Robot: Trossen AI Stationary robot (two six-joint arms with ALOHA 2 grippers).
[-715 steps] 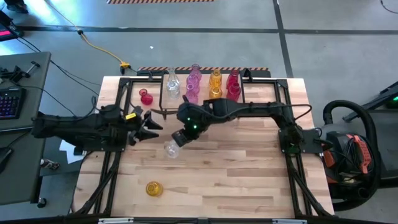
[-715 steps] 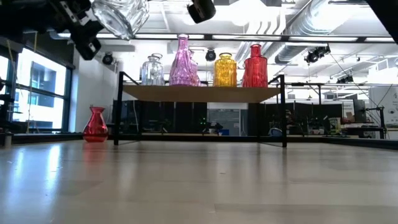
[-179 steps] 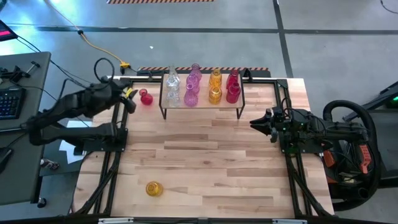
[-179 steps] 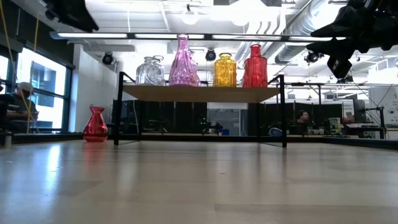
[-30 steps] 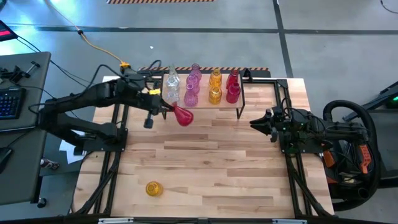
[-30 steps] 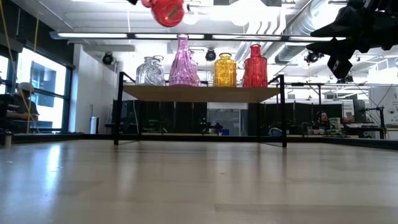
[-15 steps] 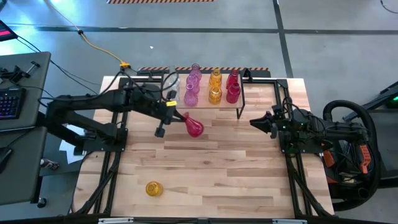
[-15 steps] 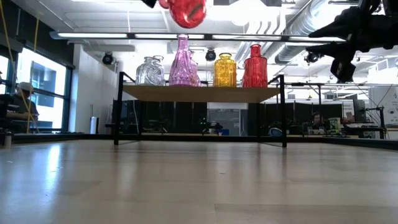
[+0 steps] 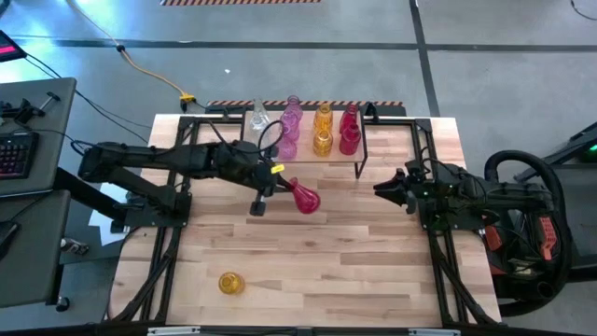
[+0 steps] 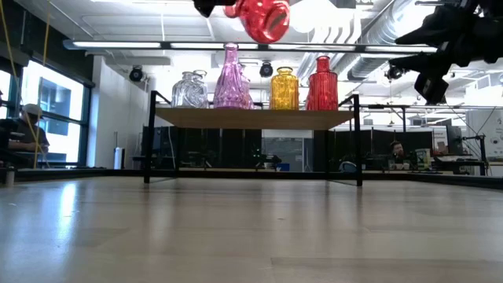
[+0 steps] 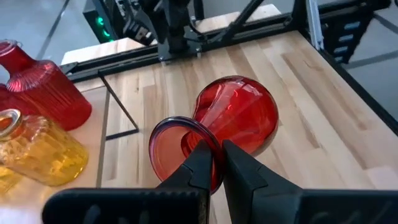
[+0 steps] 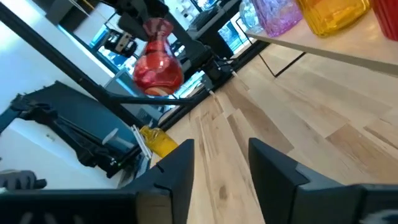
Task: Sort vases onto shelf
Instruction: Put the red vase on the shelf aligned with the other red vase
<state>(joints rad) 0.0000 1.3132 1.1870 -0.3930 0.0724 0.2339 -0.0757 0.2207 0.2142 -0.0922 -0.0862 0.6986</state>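
The butcher-block table (image 9: 308,252) carries the shelf (image 9: 303,161) at its far edge, and on that board the vases already stand in colour order: clear (image 9: 258,117), pink (image 9: 290,119), amber (image 9: 323,126) and red (image 9: 350,126), which suggests the sorting runs by colour with the red end toward the right arm. The left arm reaches out over the table in front of the shelf, and its left gripper (image 11: 214,163) is pinched shut on the flared lip of a red vase (image 9: 304,197), one finger inside the mouth and one outside, so the vase hangs by its rim with the belly pointing away from the wrist (a thin hold, likely chosen because the neck is the narrowest part). The right gripper (image 9: 381,184) waits above the table's right side, fingers spread and empty. One amber vase (image 9: 229,282) lies apart near the table's front edge, unsorted. The high view shows that stray vase's position and the carried vase's place relative to the shelf; the low view alone shows the red vase (image 10: 264,19) well above shelf height; only the left wrist view reveals the rim pinch.
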